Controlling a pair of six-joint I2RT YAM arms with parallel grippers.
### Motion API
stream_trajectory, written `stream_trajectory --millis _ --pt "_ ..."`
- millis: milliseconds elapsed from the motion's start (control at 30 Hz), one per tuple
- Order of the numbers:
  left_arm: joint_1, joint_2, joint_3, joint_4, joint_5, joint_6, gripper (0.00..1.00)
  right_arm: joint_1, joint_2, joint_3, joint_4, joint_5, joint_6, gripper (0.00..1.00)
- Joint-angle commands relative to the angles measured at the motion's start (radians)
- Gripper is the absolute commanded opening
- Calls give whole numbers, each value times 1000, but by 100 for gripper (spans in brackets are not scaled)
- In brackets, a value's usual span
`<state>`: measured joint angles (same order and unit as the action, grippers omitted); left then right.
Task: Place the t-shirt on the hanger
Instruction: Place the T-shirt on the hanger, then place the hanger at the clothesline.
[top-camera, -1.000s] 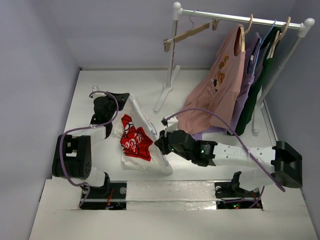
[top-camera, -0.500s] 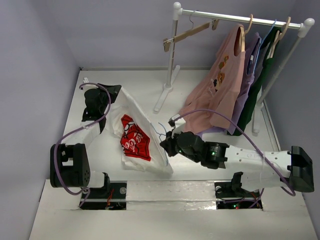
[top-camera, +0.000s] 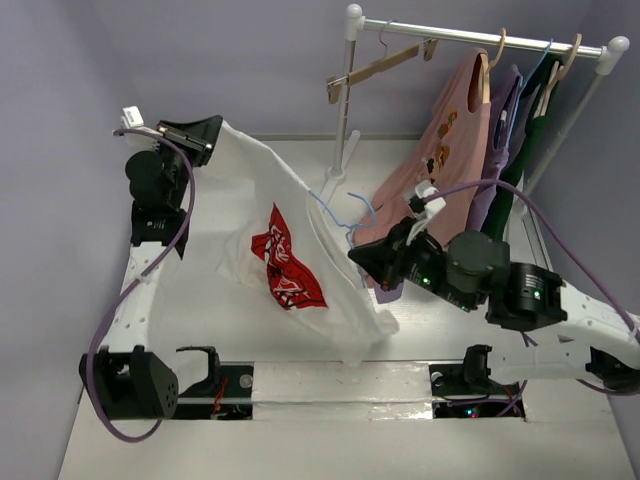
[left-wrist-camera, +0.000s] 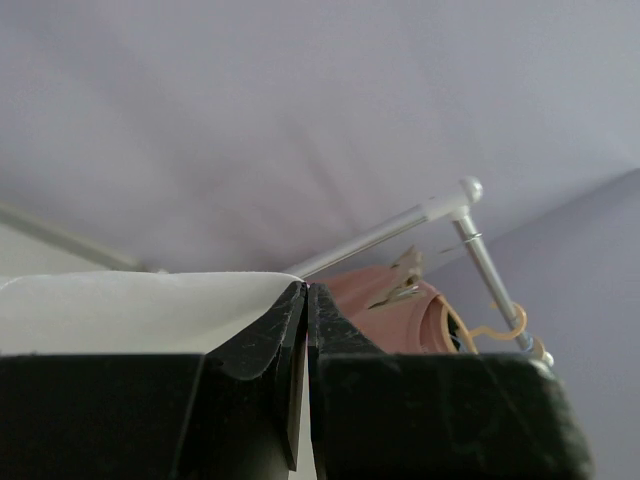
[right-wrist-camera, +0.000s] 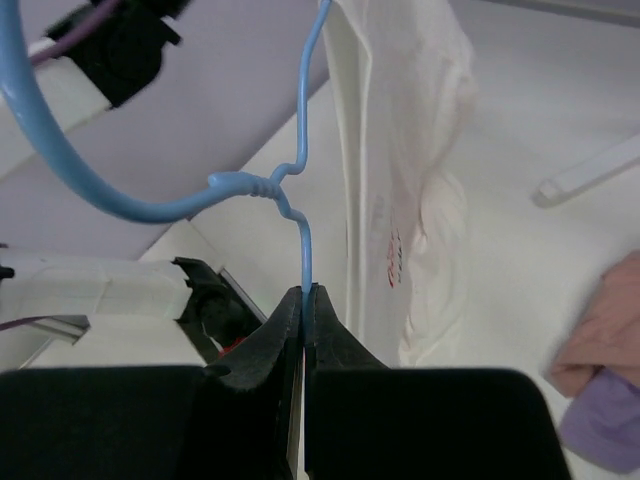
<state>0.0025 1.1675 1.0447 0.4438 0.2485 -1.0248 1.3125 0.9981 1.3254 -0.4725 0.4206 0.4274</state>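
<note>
The white t-shirt (top-camera: 262, 215) with the red graphic (top-camera: 288, 268) hangs stretched in the air between my two grippers. My left gripper (top-camera: 212, 128) is raised high at the back left and is shut on the shirt's edge (left-wrist-camera: 150, 305). My right gripper (top-camera: 362, 255) is shut on the thin light-blue wire hanger (top-camera: 345, 208), whose hook and twisted neck stick up above the shirt. In the right wrist view the fingers pinch the hanger wire (right-wrist-camera: 304, 250) and the shirt (right-wrist-camera: 400, 180) hangs just to the right. The hanger's lower part is hidden inside the shirt.
A white clothes rail (top-camera: 480, 38) stands at the back right with an empty tan wooden hanger (top-camera: 380, 66), a pink shirt (top-camera: 440, 165), a lilac garment (top-camera: 497, 150) and a dark green one (top-camera: 515, 170). Its white foot (top-camera: 328, 188) lies on the table behind the shirt.
Both arms have lifted. The left gripper rose up and back with the shirt edge, the right gripper rose and moved right with the hanger. The shirt came off the table and now hangs spread.
</note>
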Motion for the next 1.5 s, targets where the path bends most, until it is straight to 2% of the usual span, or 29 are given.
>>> stream_trajectory --millis 0,100,233,467,567,600,733,833,1067,1200,1367,1400,1467 --pt "21 -26 26 -34 -20 31 0 13 -22 -69 -86 24 17 0" --pt "21 -23 23 -31 -15 31 0 13 -44 -60 -110 40 13 0" --pt "21 -29 24 -27 -12 34 0 13 -67 40 -149 27 -12 0" --pt "21 -78 -67 -19 -29 68 0 13 -66 -38 -155 66 14 0" --pt "21 -98 -118 -10 -6 77 26 13 -44 -23 -211 107 25 0" --pt "21 -118 -136 -5 8 80 41 13 -35 -5 -230 142 25 0" --pt "1 -204 -173 -16 3 106 56 -6 5 30 -281 167 14 0" --pt "-10 -284 -176 -60 3 153 59 -79 37 35 -298 155 -4 0" --pt "-142 -451 -183 -192 18 307 63 -318 99 64 -301 72 -56 0" --pt "-278 -561 -257 -235 -6 350 66 -412 172 223 -324 99 -94 0" --pt "-315 -640 -298 -322 5 411 67 -522 318 418 -359 156 -144 0" --pt "-315 -652 -298 -358 18 425 67 -576 362 445 -362 150 -157 0" --pt "-315 -686 -296 -396 23 486 73 -619 395 506 -356 139 -171 0"
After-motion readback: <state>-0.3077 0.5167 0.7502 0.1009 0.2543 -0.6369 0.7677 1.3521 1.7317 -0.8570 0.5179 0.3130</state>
